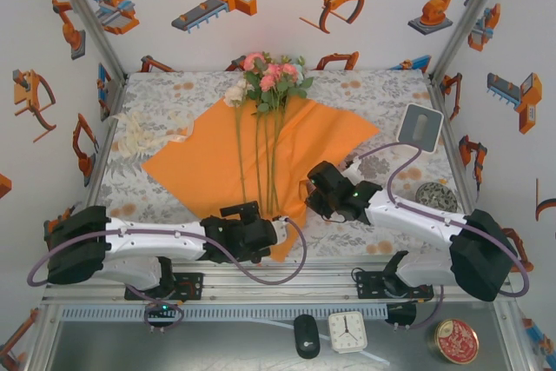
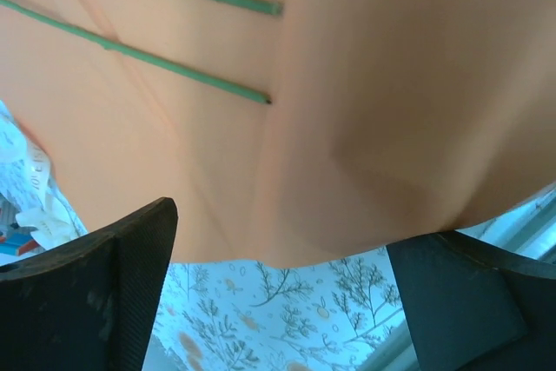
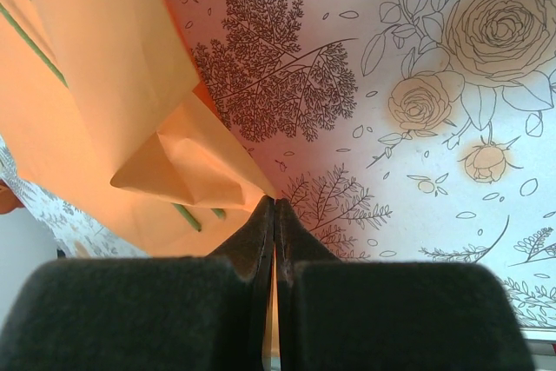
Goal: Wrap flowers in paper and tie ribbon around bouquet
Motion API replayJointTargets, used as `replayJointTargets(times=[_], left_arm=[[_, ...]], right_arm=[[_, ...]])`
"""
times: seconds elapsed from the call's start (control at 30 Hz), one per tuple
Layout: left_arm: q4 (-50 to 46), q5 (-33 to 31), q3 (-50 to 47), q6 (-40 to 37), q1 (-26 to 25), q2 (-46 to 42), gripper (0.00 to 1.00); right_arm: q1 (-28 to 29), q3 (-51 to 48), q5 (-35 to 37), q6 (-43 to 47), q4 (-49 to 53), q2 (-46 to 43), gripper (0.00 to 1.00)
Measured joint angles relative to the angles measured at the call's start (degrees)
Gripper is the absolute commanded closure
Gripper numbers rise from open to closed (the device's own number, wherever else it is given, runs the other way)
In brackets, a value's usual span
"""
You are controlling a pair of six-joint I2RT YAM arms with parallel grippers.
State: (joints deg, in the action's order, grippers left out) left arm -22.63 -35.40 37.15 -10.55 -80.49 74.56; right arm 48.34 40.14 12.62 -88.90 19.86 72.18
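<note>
Risk first — the paper [image 1: 200, 162] is thin, and its near corner reaches almost to the near edge of the table [image 1: 382, 97], right where my left tool [image 2: 282, 232] sits. That tool is spread wide with the corner lying ahead of its fingers and nothing pinched. If I close too shallow, I'd expect a crease or tear rather than a clean fold. Too deep and it may catch the stems [image 2: 187, 71], whose cut ends lie just beyond on the sheet, and drag the flowers [image 1: 274, 76] off line.

Right tool [image 3: 274, 204] is pressed together, its tip at a folded-over flap on the sheet's right edge — I can't tell whether any paper is nipped. If it is, a pull there could skew the sheet under the loose stems.

Flowers lie along the middle of the paper, blooms past its far corner. Ribbon [image 1: 139, 135] is bunched at the table's left side, near the sheet's left corner.

Room: there's open table right of the sheet for the right arm. The left is tighter, with the ribbon and side wall. Behind the left tool there's little table before the near edge.
</note>
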Motion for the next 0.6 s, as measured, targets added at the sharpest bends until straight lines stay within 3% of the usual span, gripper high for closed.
replayJointTargets(times=[0.13, 0.23, 0.33, 0.4, 0.47, 0.6], left_arm=[[1.70, -0.96, 0.04, -0.22, -1.20, -0.04, 0.38], [1.79, -0.48, 0.07, 0.46, -2.43, -1.64, 0.54], [2.01, 1.18, 0.13, 1.57, -2.82, -5.62, 0.66], [2.54, 2.08, 0.13, 2.64, -2.82, -8.24, 0.82], [2.93, 2.89, 0.13, 3.50, -2.64, -10.05, 0.93], [4.70, 6.54, -0.52, 6.12, 0.33, -12.57, 1.00]], right_arm=[[-0.55, -0.04, -0.61, 0.13, 0.04, -0.42, 0.56], [-0.94, -0.15, -1.05, 2.16, 0.74, -1.68, 0.37], [-1.31, -0.15, -0.35, 7.28, 3.10, -4.76, 0.29], [-1.70, -0.15, 0.79, 12.57, 4.87, -8.22, 0.26], [-2.29, -0.15, 2.19, 19.52, 6.29, -12.70, 0.14], [-3.19, -0.15, 4.68, 40.65, 5.97, -22.27, 0.15]])
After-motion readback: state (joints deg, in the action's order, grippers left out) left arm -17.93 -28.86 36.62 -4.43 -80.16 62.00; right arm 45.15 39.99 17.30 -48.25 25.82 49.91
